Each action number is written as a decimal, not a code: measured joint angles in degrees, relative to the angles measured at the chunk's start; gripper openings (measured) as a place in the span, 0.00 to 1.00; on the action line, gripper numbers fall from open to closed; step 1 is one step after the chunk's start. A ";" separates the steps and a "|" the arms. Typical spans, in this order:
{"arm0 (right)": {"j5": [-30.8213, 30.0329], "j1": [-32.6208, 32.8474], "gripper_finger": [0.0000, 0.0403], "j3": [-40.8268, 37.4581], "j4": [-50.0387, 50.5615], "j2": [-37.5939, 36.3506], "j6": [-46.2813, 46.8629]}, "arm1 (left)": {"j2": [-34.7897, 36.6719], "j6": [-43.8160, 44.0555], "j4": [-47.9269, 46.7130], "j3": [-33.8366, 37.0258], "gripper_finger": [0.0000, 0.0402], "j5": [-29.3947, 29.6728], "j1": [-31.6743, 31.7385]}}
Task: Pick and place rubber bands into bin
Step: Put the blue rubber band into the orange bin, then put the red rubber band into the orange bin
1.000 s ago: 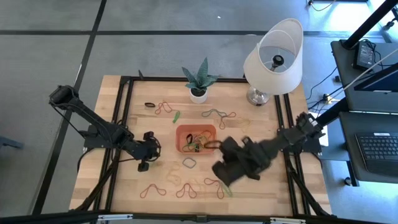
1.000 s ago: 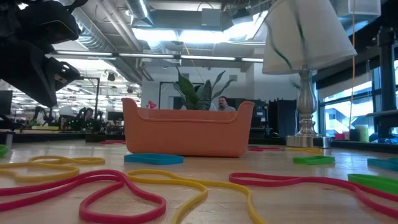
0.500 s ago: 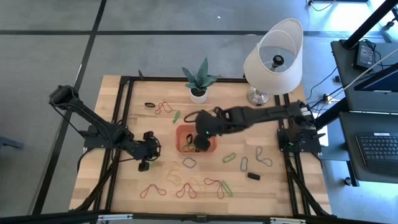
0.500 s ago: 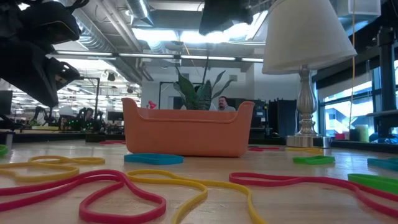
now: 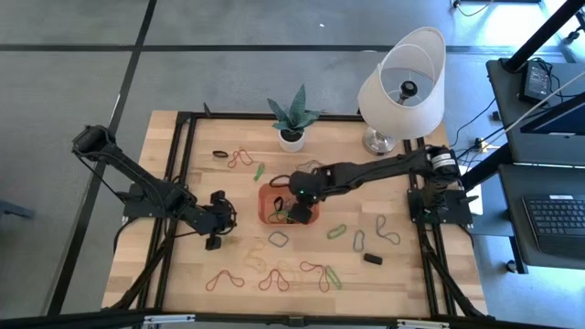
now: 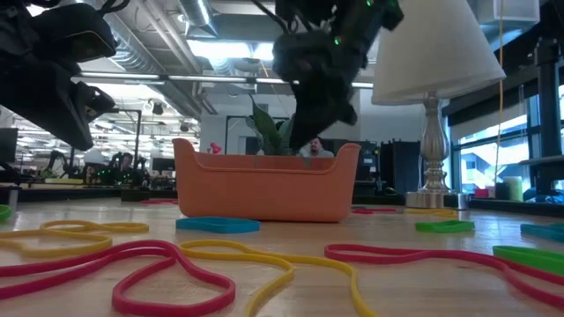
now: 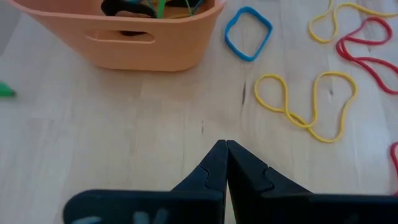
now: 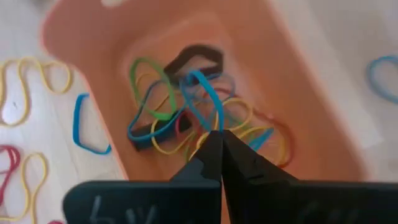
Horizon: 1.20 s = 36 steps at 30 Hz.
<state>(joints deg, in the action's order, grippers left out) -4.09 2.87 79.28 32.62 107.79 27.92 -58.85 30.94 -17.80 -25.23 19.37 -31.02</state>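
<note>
The orange bin (image 5: 267, 195) stands mid-table and holds several rubber bands (image 8: 149, 93) in green, yellow, blue and black. My right gripper (image 5: 295, 210) hangs over the bin's inside, shut on a blue rubber band (image 8: 202, 87); the low view shows it above the bin (image 6: 264, 189). My left gripper (image 5: 212, 240) hovers shut over bare wood left of the bin, its fingertips (image 7: 225, 146) touching nothing. More rubber bands lie flat on the wood: blue (image 5: 279, 239), yellow (image 7: 308, 102), red (image 5: 224, 279) and green (image 5: 336, 231). My right gripper pinches the blue rubber band between its two fingertips at one spot of the loop (image 8: 216, 124). The fingers slant down from above into the bin's opening. The rest of the loop hangs toward the pile in the bin; whether it rests on the pile I cannot tell.
A white plant pot (image 5: 291, 138) and a lamp (image 5: 402, 87) stand at the table's far side. A small black piece (image 5: 372, 259) lies near right. A black frame (image 5: 183, 183) runs along the table's edges. A person (image 6: 314, 146) shows in the room behind.
My right gripper has swung from the table's near right part toward the far left, arrived over the bin, come down toward it and rolled. It has stayed shut. The bin and the bands on the table have not moved.
</note>
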 joint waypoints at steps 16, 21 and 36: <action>2.74 -0.23 0.18 -4.11 -8.71 0.00 0.39 | 0.00 2.86 0.04 0.00 0.01 0.61 0.00; 2.78 -0.23 0.21 -4.11 -8.33 0.00 2.53 | 0.00 2.86 0.04 0.00 0.01 0.56 0.01; -12.26 12.37 0.04 -12.78 -12.06 -16.34 14.10 | -0.17 2.48 -0.46 -3.06 0.01 -6.26 -0.08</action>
<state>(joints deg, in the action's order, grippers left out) -16.35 15.24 66.50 20.57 91.45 42.02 -59.02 33.42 -18.27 -28.29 13.11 -31.11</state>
